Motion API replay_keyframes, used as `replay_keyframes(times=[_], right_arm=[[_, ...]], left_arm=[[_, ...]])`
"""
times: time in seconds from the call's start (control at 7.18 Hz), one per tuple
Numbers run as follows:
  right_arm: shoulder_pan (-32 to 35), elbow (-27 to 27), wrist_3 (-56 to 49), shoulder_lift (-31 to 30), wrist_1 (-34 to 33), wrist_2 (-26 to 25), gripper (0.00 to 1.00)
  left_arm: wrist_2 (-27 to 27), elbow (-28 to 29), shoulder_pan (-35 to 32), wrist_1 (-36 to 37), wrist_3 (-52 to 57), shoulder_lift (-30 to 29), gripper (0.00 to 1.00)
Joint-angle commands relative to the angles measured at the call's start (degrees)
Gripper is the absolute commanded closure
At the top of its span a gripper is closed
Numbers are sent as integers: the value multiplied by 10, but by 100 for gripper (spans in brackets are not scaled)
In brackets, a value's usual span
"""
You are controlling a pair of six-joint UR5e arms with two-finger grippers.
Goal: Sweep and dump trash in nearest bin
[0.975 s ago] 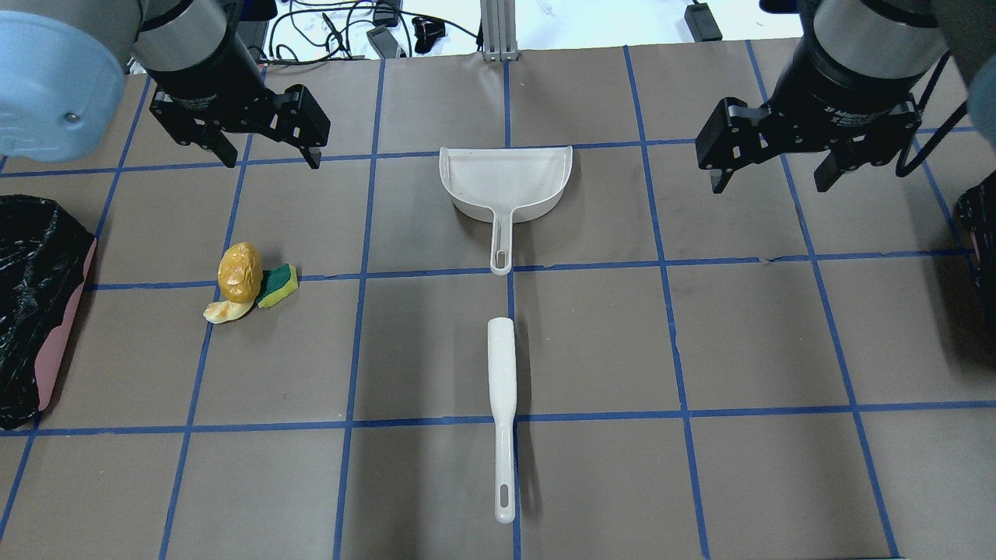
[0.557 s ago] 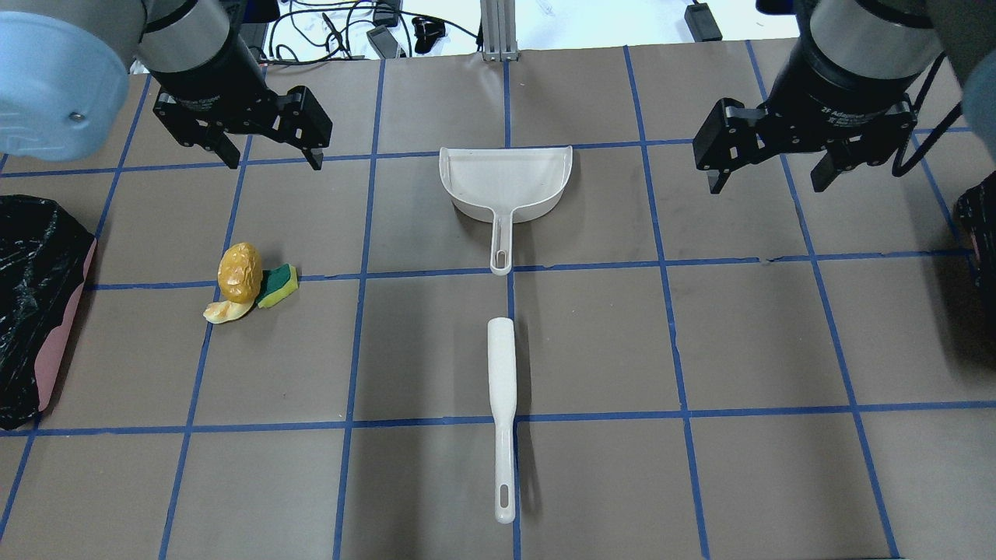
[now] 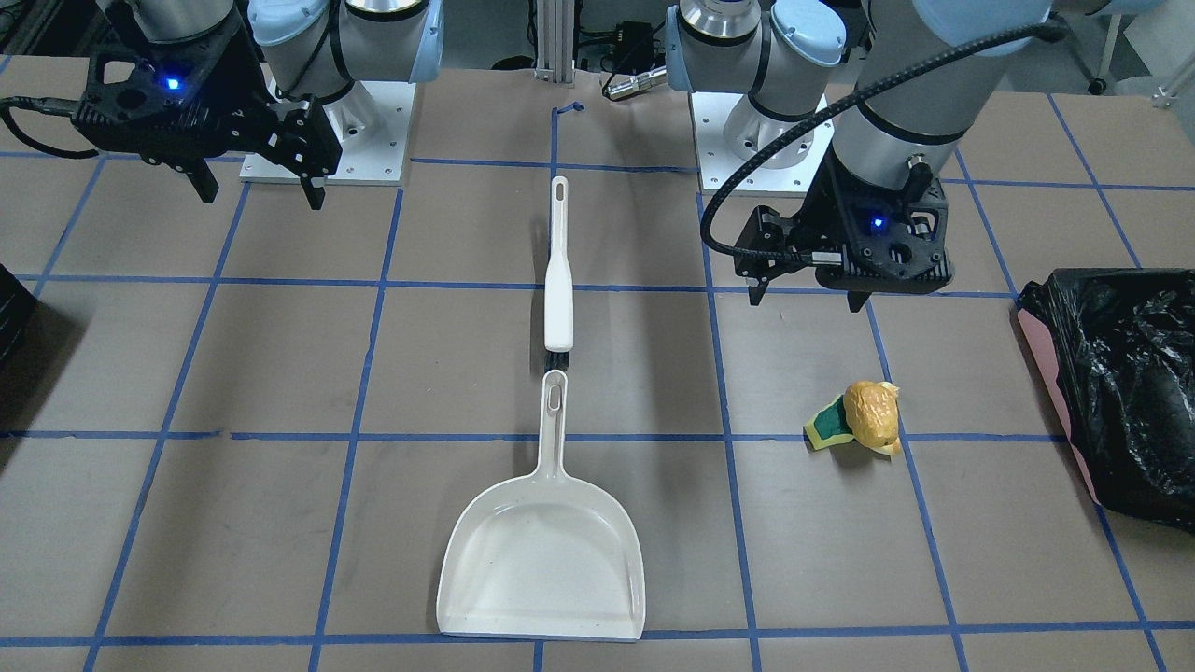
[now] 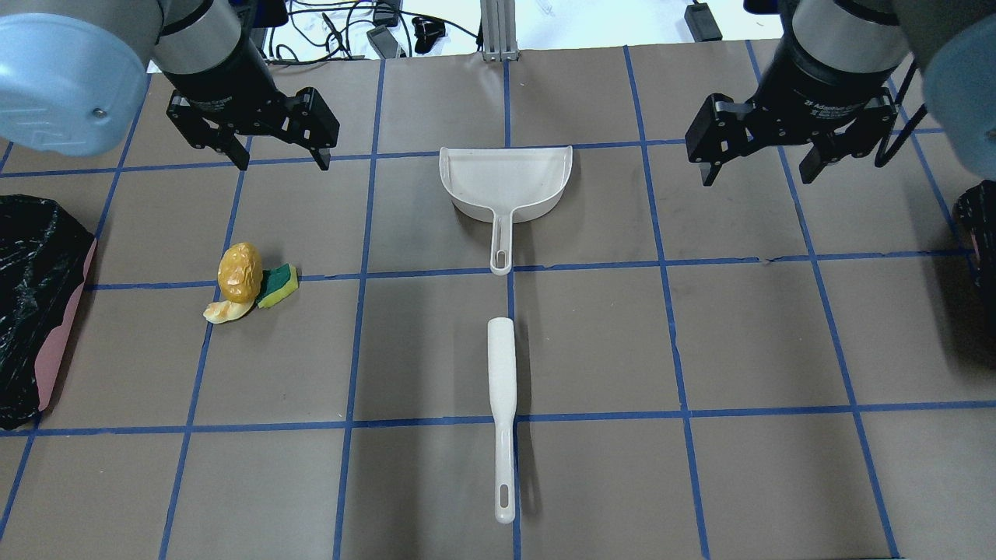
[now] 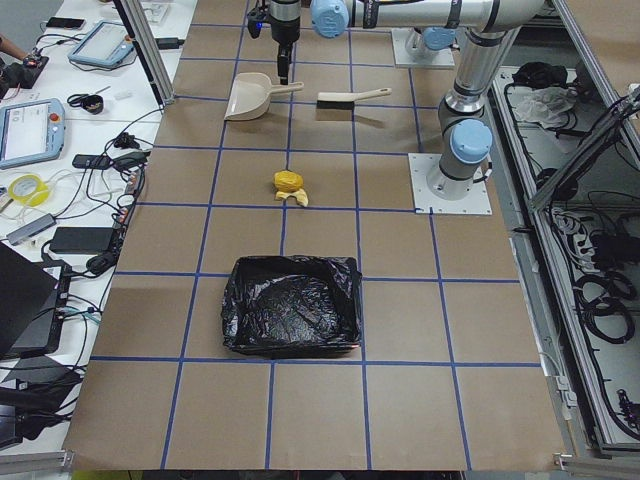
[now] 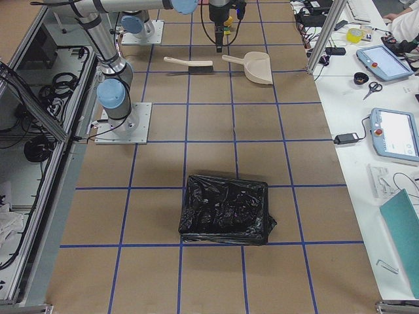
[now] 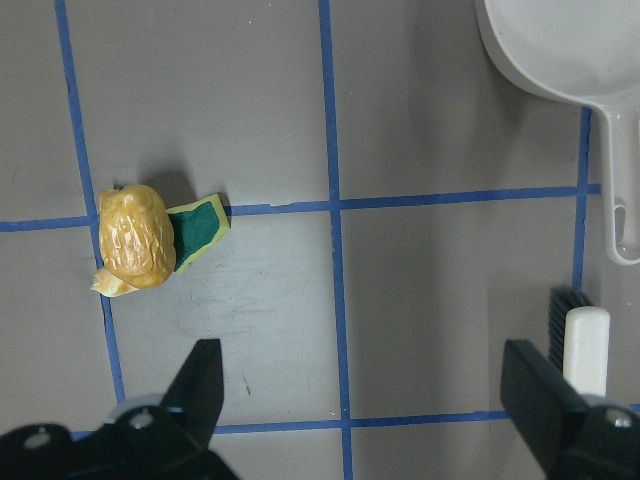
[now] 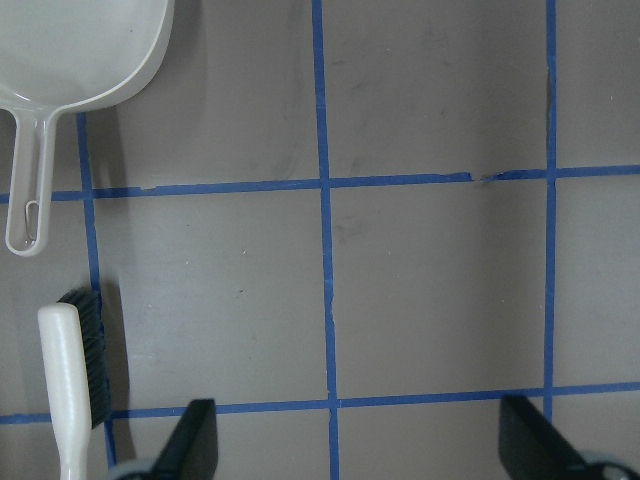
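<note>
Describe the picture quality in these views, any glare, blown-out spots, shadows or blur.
Overhead: the white area beyond the table is blown out, and the left arm's blue cap looks soft. Exterior left: glints on the bin's shiny bag. Left wrist: sharp on the trash, which throws a soft shadow; the left gripper is dark, with little detail.

The right gripper (image 4: 758,178) carries no readable print.
</note>
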Motion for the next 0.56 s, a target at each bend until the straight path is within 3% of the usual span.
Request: replay_keyframes(times=[0.0, 0.14, 0.42], right_arm=[[1, 1, -1, 2, -1, 2, 0], [1, 1, -2, 2, 0, 4, 0], [1, 1, -8, -4, -2, 3, 0]], left_arm=[[-44, 6, -2, 54, 8, -55, 0], [-48, 17, -6, 96, 14, -93, 0], [-80, 88, -14, 111, 18, -175, 0]])
